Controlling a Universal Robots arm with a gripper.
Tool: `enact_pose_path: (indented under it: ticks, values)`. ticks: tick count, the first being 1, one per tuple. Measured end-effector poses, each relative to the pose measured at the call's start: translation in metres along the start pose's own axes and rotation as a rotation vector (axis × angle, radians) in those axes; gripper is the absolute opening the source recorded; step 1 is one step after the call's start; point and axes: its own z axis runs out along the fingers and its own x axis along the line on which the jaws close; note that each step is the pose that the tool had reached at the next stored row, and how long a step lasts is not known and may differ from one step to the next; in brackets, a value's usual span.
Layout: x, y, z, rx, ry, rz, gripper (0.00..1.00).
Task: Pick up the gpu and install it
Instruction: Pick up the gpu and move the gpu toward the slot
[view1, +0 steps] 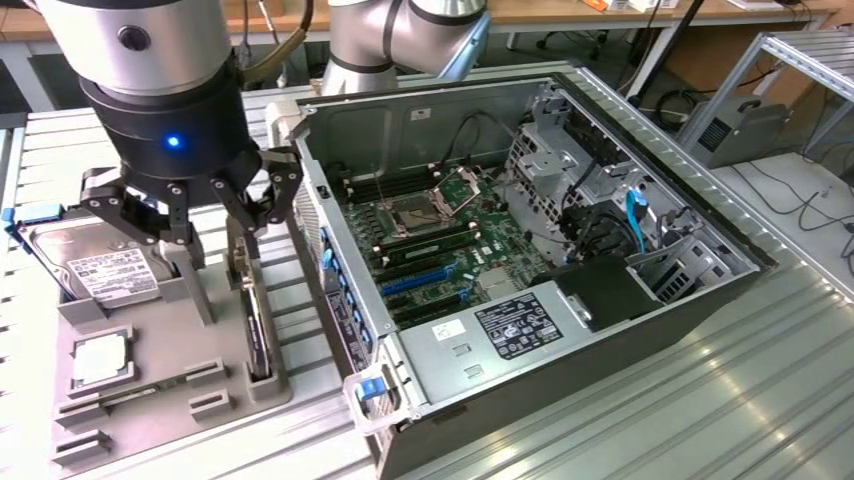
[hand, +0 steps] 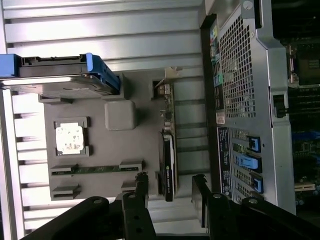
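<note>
Gpu (view1: 255, 335) stood edgewise in its tray (view1: 147, 330), nine o'clock from the case (view1: 400, 125), exterior view. Claw (view1: 222, 245) hung apart over it; pick-up stage, judged to need centred descent.

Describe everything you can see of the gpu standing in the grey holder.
The gpu is a thin, flat dark card standing on its long edge in a slot of the grey holder, beside the open computer case. A silver metal bracket caps one end, and its dark cover carries a small green-marked label. Only the holder touches it. The open gripper hangs above, a finger on each side, clear of it.
</note>
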Motion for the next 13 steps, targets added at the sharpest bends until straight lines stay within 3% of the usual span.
enact_pose_path:
  ticks: [4,13]
  values:
    - [0.0,0.0002,0.0122,0.0,-0.0001,0.002,0.48]
    - [0.001,0.0003,0.0259,0.0002,-0.0002,0.005,0.48]
